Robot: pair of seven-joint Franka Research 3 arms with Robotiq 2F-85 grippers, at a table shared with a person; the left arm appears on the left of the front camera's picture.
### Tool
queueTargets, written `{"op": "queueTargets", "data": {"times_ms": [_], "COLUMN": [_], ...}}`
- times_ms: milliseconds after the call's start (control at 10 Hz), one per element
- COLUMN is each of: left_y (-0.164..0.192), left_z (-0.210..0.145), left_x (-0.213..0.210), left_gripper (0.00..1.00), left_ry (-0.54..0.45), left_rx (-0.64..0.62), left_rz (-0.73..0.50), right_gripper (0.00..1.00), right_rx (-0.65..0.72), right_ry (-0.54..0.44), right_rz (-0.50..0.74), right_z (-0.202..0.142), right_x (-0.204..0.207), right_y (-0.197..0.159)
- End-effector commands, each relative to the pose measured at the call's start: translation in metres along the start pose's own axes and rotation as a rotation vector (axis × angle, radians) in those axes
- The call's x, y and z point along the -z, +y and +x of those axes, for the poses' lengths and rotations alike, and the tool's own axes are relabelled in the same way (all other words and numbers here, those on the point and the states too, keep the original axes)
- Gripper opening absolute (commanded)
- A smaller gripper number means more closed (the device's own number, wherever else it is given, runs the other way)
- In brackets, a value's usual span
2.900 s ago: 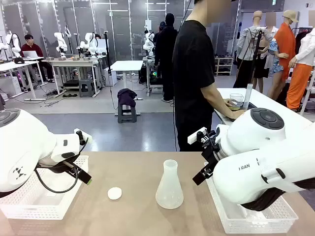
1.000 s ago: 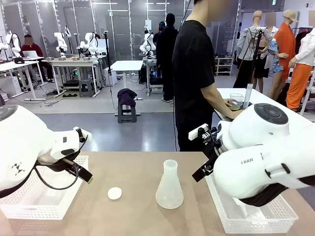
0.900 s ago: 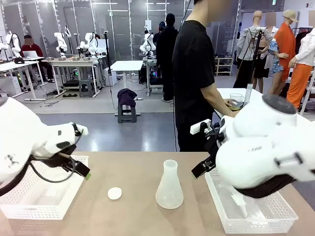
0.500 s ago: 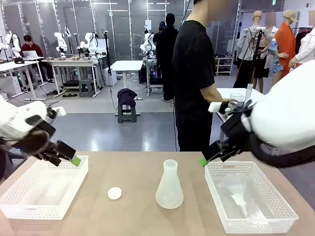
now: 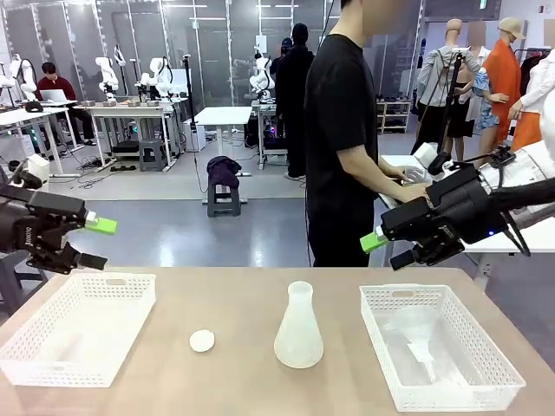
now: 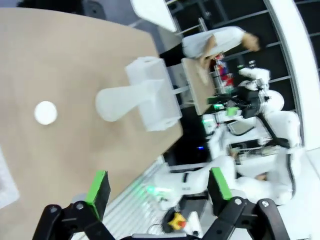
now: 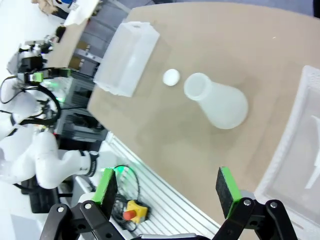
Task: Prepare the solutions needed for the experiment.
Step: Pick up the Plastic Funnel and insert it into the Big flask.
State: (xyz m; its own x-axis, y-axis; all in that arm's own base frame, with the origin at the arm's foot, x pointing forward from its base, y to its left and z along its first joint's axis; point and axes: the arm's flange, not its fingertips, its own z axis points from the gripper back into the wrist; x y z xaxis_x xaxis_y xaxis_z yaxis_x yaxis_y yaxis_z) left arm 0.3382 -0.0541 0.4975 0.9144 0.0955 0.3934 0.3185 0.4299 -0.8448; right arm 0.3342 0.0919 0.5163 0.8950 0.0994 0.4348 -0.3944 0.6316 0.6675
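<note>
Flask (image 5: 298, 328) stands by itself; our left claw (image 5: 97, 243) and right claw (image 5: 388, 250) hang wide open, holding nothing. We think a careless bump could knock it over.

grey floor (image 5: 165, 221), white tables (image 5: 223, 115), glass partitions (image 5: 212, 39) behind, a small stool (image 5: 223, 204).

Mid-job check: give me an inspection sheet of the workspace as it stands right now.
Surface: tan table, no spills seen.
Job's things: frosted conical flask upright mid-table, mouth open; liquid inside too faint to tell.
Clutter: small white disc left of the flask; left basket; right basket holding a clear funnel-like piece.
Grippers: left gripper and right gripper open, empty, up above the table.
Cables: black cable along the right arm, off the table.
Surroundings: person at far side, turned toward another table.
</note>
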Motion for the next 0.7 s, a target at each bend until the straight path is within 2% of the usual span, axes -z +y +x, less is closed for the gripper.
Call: {"op": "queueTargets", "data": {"times_ms": [0, 200, 600], "left_y": [0.009, 0.007, 0.004], "left_z": [-0.004, -0.006, -0.008], "left_x": [0.002, 0.006, 0.02], "left_gripper": [1.0, 1.0, 1.0], "left_ry": [0.011, 0.026, 0.012], "left_rx": [-0.068, -0.103, -0.111], "left_rz": [-0.165, -0.243, -0.293], "right_gripper": [1.0, 1.0, 1.0], "right_rx": [0.019, 0.019, 0.039], "right_ry": [0.014, 0.016, -0.032], "right_rz": [0.067, 0.086, 0.062], "right_z": [0.003, 0.0, -0.008], "right_x": [0.002, 0.004, 0.007], "right_y": [-0.011, -0.009, -0.014]}}
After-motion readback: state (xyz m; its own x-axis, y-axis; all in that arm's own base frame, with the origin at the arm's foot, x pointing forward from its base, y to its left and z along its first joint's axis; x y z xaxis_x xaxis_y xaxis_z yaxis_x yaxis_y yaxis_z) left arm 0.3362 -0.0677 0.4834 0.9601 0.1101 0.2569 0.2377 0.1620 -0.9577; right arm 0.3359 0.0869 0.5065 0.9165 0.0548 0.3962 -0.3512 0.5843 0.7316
